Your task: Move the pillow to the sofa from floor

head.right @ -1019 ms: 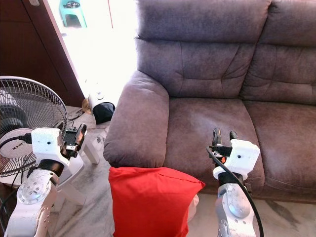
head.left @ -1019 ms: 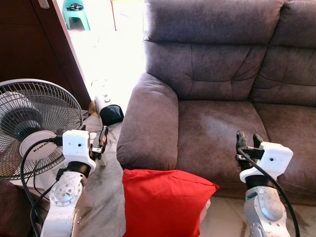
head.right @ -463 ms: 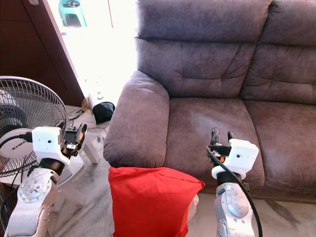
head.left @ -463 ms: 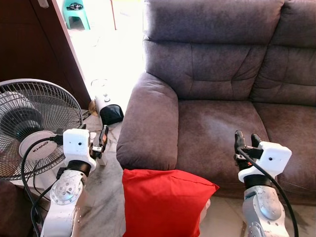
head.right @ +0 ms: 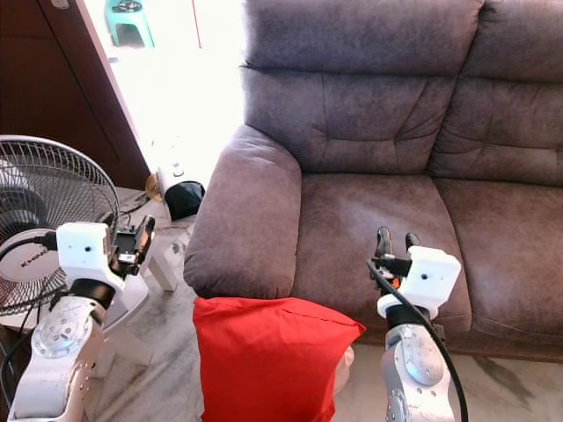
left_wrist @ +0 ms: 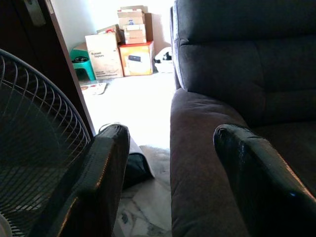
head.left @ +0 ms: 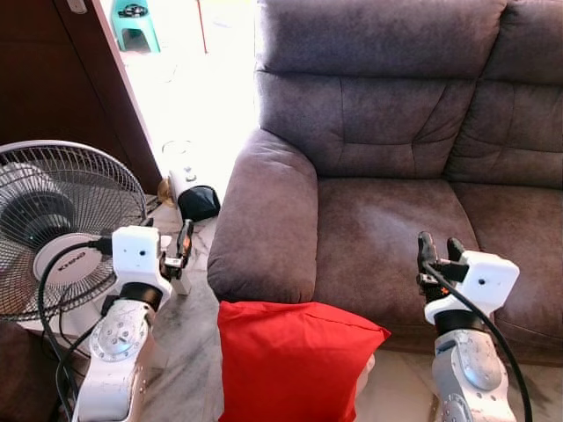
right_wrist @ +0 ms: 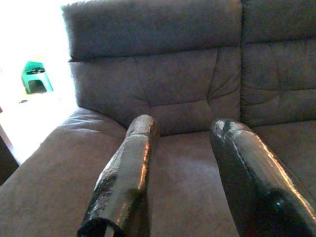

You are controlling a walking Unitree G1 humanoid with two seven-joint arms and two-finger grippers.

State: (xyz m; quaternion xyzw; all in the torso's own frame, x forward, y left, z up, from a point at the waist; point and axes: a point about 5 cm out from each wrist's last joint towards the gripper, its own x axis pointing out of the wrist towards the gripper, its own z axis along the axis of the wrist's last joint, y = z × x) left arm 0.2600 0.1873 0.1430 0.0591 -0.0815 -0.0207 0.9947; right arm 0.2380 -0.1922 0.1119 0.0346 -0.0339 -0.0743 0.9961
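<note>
Below, red pillow (head.left: 295,360) on floor against sofa (head.left: 387,167), left end effector (head.left: 184,251) and right end effector (head.left: 437,255) both parted, empty

A red pillow (head.right: 264,356) lies on the floor against the grey sofa (head.right: 369,176), below its armrest.

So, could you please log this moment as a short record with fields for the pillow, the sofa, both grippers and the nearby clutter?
pillow: red pillow on the floor, leaning against the sofa front below the armrest
sofa: grey-brown sofa, nothing lying on the seat cushions
left gripper: left gripper open, raised beside the armrest, holding nothing
right gripper: right gripper open, raised over the seat, holding nothing
nearby: fan to the robot's left; green stool beyond the doorway
task state: pillow not yet grasped
</note>
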